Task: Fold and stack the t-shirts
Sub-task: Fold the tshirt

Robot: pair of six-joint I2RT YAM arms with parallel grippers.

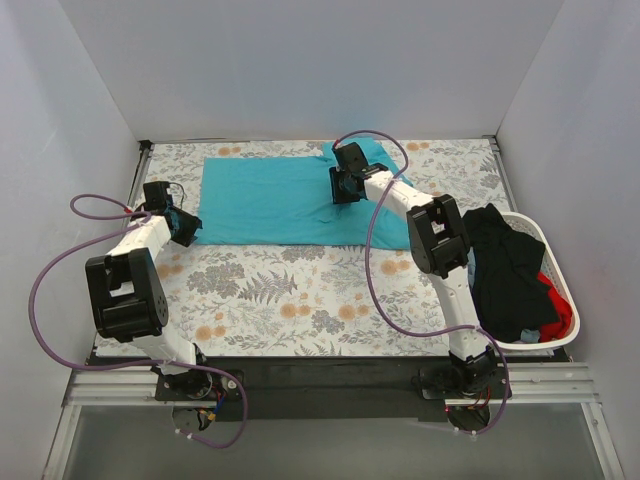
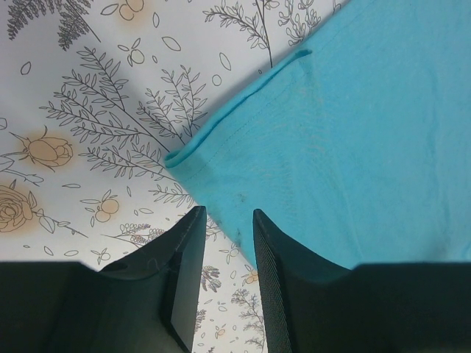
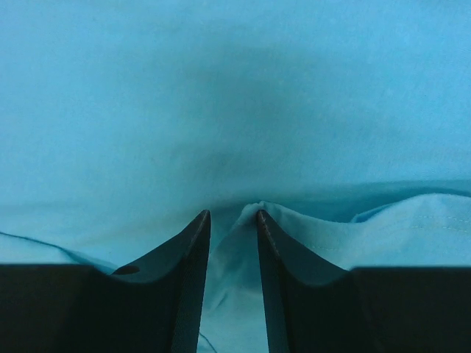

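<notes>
Closing on teal t-shirt [image 1: 270, 200] fold — right hand [image 3: 233, 219]; left hand [image 2: 229, 215] fingers parted.

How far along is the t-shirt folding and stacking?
Done: the teal t-shirt lies flat, apparently part-folded into a rectangle. In hand: nothing yet; the right gripper is closing on a ridge of it; the left gripper hangs open at its left near corner. Left: finish this fold; the black shirt and red shirt sit in the basket; no stack yet.

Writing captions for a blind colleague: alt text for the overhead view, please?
A teal t-shirt lies spread flat on a floral cloth, with the left claw at its left edge and the right claw on its right part. A white basket of black and red garments sits at the right.
</notes>
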